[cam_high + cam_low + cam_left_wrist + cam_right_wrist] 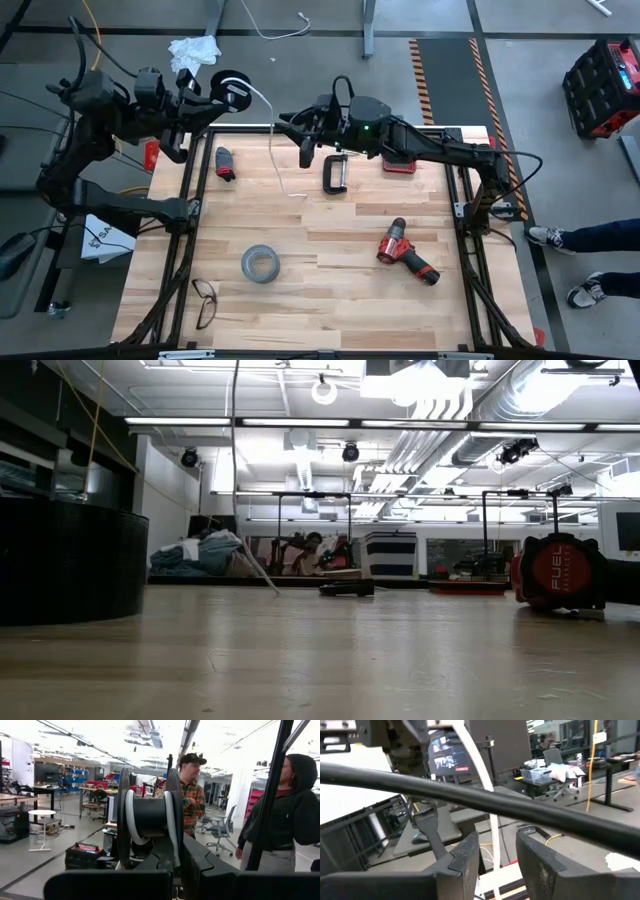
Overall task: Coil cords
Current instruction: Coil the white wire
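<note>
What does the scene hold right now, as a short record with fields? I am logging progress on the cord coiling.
spool: black spool held up by the left gripper past the table's far left corner, some white turns on it
cord: white cord runs from the spool down to the table, loose end lying on the wood
right gripper: open, fingers either side of the cord
other things: tape roll, drill, clamp, glasses
</note>
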`<state>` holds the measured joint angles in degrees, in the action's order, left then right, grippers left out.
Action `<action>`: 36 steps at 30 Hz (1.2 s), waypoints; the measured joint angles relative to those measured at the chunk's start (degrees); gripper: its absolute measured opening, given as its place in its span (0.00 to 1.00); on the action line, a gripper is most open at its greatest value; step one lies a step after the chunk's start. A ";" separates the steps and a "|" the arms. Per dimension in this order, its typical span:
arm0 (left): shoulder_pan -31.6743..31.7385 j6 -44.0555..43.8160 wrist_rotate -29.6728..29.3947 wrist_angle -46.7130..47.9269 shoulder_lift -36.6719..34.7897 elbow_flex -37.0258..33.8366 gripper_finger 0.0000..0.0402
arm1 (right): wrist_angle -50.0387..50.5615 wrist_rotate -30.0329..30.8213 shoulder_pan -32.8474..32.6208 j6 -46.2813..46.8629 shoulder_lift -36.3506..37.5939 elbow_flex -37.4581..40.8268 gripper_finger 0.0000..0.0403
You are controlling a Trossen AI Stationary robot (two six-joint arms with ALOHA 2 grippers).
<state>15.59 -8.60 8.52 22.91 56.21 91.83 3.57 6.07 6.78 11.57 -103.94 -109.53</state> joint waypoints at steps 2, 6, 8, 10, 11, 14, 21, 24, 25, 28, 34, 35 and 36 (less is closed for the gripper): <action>0.00 -0.82 0.77 -1.10 0.37 0.00 0.00 | 0.09 -0.66 -0.02 0.00 -0.11 0.01 0.31; 0.00 -1.86 2.59 -3.15 1.14 0.00 0.00 | -0.58 -2.32 -0.04 0.46 -0.15 0.01 0.31; 0.00 -1.86 2.93 -3.58 1.57 0.00 0.00 | -0.92 -2.70 -0.02 0.09 -0.15 0.01 0.31; 0.00 -1.84 2.95 -3.53 1.87 0.00 0.00 | -0.77 -2.70 -0.02 -0.04 -0.15 0.01 0.31; 0.00 -1.86 2.95 -3.53 2.02 0.00 0.00 | -0.63 -2.70 -0.02 -0.02 -0.15 0.01 0.31; 0.00 -1.84 2.94 -3.55 2.07 0.00 0.00 | -0.35 -2.67 -0.02 -0.51 -0.15 0.01 0.31; 0.00 -1.82 2.75 -3.56 1.88 0.00 0.00 | -0.27 -2.67 -0.02 -2.60 -0.15 0.01 0.31; 0.00 -1.81 2.74 -3.55 1.86 0.00 0.00 | -0.06 -2.66 -0.02 -2.60 -0.15 0.01 0.31; 0.00 -1.80 2.73 -3.53 1.88 0.00 0.00 | -0.04 -2.66 -0.02 -2.60 -0.15 0.01 0.31; 0.00 -1.80 2.71 -3.53 1.96 0.00 0.00 | 0.01 -2.66 -0.02 -2.60 -0.15 0.01 0.28; 0.00 -1.82 2.66 -3.53 1.96 0.00 0.00 | 0.07 -2.65 -0.02 -2.76 -0.15 0.01 0.18; 0.00 -1.82 2.66 -3.51 1.96 0.00 0.00 | 0.05 -2.65 -0.02 -3.07 -0.15 0.01 0.16; 0.00 -1.82 2.64 -3.51 1.96 0.00 0.00 | 0.07 -2.65 -0.02 -3.61 -0.15 0.01 0.15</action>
<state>15.59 -10.41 11.16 19.40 58.17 91.83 3.64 3.42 6.76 7.96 -104.09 -109.51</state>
